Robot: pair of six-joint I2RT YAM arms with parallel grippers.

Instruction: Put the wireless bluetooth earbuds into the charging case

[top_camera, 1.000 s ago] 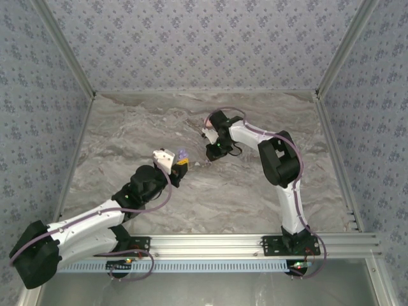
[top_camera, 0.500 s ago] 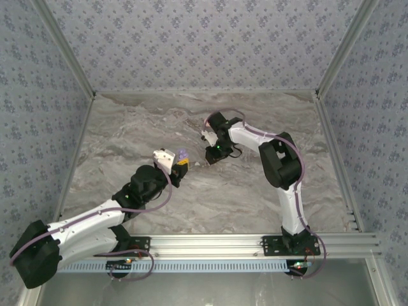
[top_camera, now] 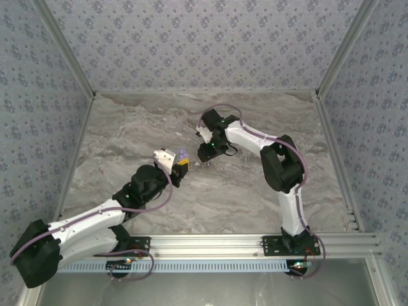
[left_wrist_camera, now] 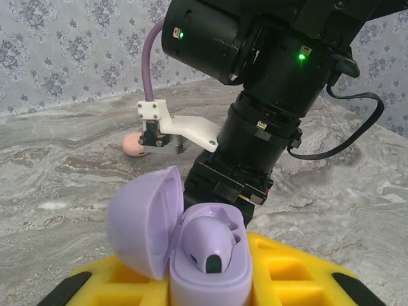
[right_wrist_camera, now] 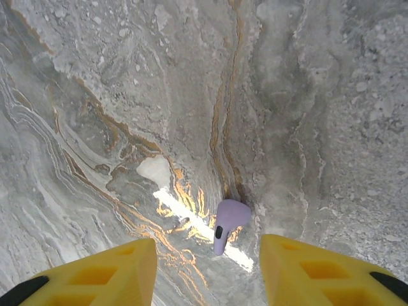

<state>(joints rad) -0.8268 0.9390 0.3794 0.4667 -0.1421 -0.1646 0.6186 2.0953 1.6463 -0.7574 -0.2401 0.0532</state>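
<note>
Noted a shift of the right claw [right_wrist_camera: 208,242] since a second ago: carried slightly leftward over the table [right_wrist_camera: 95,95], toward the left claw [top_camera: 180,159], with jaws parted from nearly closed to spread. Found a loose lavender earbud [right_wrist_camera: 226,222] lying on the marble between and just ahead of its yellow fingertips [right_wrist_camera: 137,255], touching neither. Found the left claw pinching the open lavender charging case [left_wrist_camera: 210,284], lid [left_wrist_camera: 140,220] tipped back, one seated earbud [left_wrist_camera: 207,245] inside, second well not clearly visible. Advise lowering straight down, centring the bud between the pads, closing gently on its rounded body rather than its stem, then lifting clear before crossing to the case. Judged risk: squirting the slick bud sideways under an off-centre pinch.
</note>
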